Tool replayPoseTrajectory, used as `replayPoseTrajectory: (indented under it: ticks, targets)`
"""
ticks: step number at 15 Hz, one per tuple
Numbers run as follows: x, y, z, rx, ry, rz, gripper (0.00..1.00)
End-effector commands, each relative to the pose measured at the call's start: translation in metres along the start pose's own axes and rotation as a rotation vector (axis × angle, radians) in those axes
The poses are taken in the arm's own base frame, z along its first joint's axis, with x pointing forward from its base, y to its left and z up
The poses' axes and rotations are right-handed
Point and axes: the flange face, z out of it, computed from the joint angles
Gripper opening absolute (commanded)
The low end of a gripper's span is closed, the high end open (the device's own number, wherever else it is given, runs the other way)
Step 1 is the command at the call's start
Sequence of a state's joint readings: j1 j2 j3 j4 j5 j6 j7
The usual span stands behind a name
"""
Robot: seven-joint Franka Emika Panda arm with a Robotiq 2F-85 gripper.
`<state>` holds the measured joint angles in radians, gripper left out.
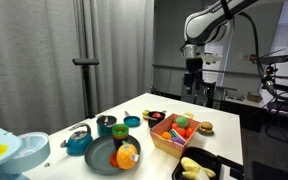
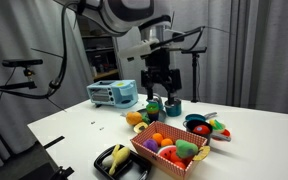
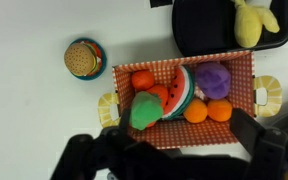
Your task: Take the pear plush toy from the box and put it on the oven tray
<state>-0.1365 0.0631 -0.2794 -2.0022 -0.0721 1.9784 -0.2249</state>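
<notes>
The pear plush toy (image 3: 144, 112) lies inside the box (image 3: 242, 62), at one end, touching a watermelon-slice toy (image 3: 181, 90), with orange and purple plush toys packed around them. The oven tray (image 3: 199, 30) sits just beside the box on the white desk (image 1: 224, 115) and holds a yellow plush (image 3: 252, 20). A burger toy (image 3: 84, 58) lies apart on the desk. The gripper (image 2: 157, 92) hangs well above the box, fingers spread apart, holding nothing.

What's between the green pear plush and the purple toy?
A red watermelon-slice plush lies between the pear plush toy and purple toy, seen in the wrist view.
</notes>
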Motion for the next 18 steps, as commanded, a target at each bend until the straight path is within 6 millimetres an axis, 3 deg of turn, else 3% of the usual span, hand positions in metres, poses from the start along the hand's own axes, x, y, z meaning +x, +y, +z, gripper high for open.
replayPoseTrajectory:
  ticks: [1, 2, 12, 16, 18]
  targets:
    - [0.025, 0.008, 0.012, -0.007, -0.026, 0.044, 1.0]
    - [0.014, 0.005, 0.018, -0.009, -0.03, 0.019, 1.0]
    - [0.025, 0.006, 0.017, -0.021, 0.0, 0.037, 1.0]
    - [0.055, 0.003, 0.033, -0.009, 0.051, 0.113, 1.0]
    - [0.071, -0.001, 0.053, 0.004, 0.037, 0.141, 1.0]
